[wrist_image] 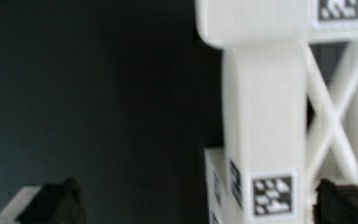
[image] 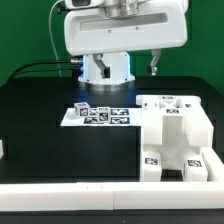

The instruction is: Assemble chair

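open table (image: 40, 130) beside marker board (image: 100, 115), chair (image: 176, 135) obstructing

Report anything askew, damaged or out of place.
Nothing stands out. The chair sits in one piece on the table at the exterior view's right. The marker board lies flat beside it. Nothing looks broken or spilled.

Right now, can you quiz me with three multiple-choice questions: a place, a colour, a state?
1. In the exterior view, the chair parts stand: A) far left B) right C) dead centre.
2. The table is: A) white B) red C) black.
3. The tool is: A) open B) shut on a block C) shut on a panel.
Answers: 1 B, they sit at that view's right; 2 C, its surface is black; 3 A, the wrist view shows the fingers spread, gripping nothing.
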Robot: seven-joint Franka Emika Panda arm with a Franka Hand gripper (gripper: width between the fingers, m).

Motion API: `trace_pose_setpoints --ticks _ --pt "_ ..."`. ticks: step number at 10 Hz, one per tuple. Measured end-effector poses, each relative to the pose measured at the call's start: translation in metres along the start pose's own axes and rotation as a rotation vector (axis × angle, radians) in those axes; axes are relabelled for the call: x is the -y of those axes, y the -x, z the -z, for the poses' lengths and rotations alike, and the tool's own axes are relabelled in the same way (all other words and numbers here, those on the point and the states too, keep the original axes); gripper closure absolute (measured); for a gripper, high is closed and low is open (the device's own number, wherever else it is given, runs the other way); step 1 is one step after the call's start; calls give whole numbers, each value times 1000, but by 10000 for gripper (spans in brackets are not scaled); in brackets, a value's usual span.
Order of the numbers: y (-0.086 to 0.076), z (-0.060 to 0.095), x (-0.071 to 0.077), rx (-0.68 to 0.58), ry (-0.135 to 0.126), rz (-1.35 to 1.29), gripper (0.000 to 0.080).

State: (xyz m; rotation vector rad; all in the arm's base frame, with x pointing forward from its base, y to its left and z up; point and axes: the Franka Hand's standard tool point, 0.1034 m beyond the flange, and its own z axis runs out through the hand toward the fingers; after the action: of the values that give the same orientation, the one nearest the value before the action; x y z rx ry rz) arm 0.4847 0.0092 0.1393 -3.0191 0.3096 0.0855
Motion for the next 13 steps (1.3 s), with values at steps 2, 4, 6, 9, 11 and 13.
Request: trace_pose_setpoints --ticks 2,4,6,9,11,13 --pt "5 -8 0 -37 3 -52 151" --pt "5 -8 0 -30 4 -46 151" --pt "6 -9 -1 -28 4 -40 151" --pt "27 -27 -30 -31 3 304 151" --pt "34 -33 -32 -26 -6 375 151" --pt "34 -33 -33 -25 -3 540 151"
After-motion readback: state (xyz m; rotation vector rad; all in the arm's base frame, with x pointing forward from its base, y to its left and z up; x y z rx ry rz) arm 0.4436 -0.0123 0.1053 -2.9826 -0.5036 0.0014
